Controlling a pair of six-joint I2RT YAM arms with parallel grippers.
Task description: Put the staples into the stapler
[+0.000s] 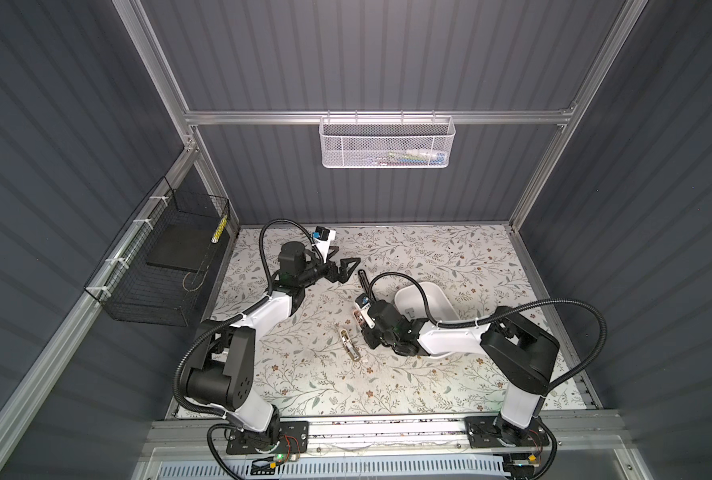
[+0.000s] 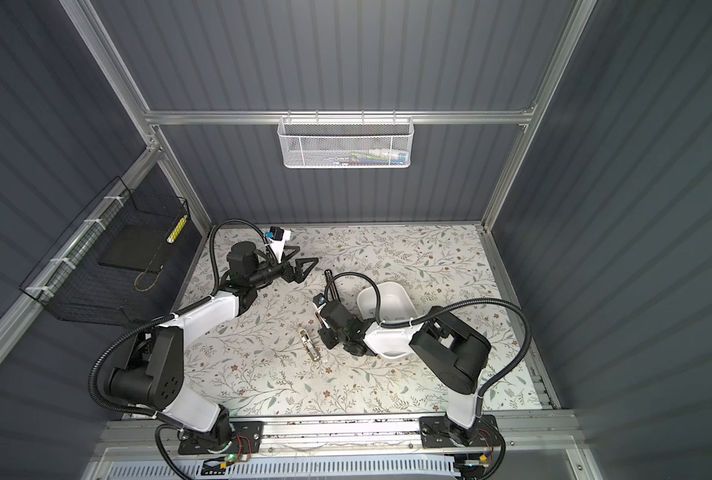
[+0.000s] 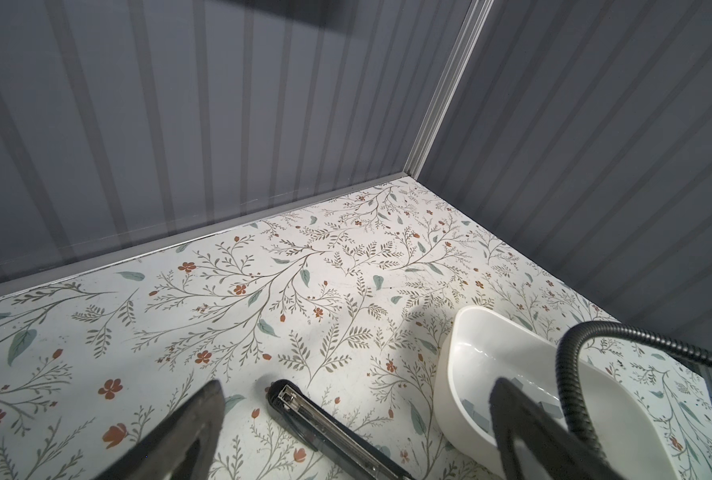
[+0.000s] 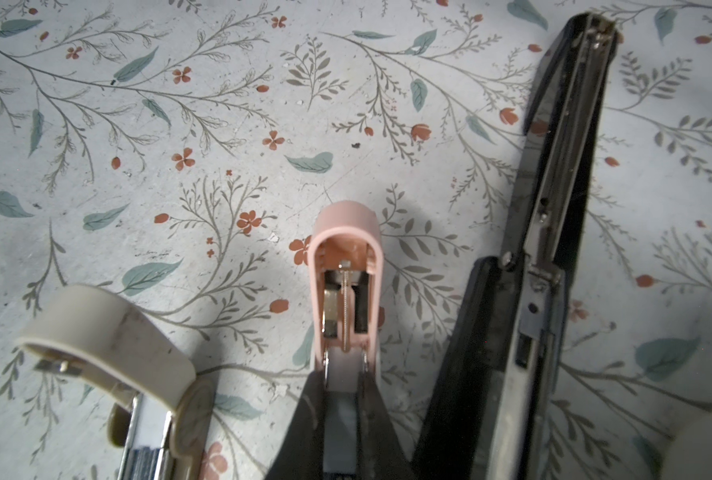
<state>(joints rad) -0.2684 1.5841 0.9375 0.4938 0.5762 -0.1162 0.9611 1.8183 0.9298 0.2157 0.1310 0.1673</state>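
Insertion step, seemingly: right gripper (image 4: 342,376), clamped on staples (image 4: 340,419), poised at the open pink stapler (image 4: 346,232), lower centre; next needs square seating; left gripper (image 1: 342,259) gapes empty.

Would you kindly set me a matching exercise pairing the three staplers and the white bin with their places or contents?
Things:
1. pink stapler
2. black stapler
3. beige stapler
4. white bin

Descriptions:
A. holds loose grey staples
B. the stapler nearest the arm bases
C. the stapler farthest from them
D. below the right gripper, whose jaws pinch a grey staple strip

Pairs: 1-D, 2-C, 3-B, 4-A.
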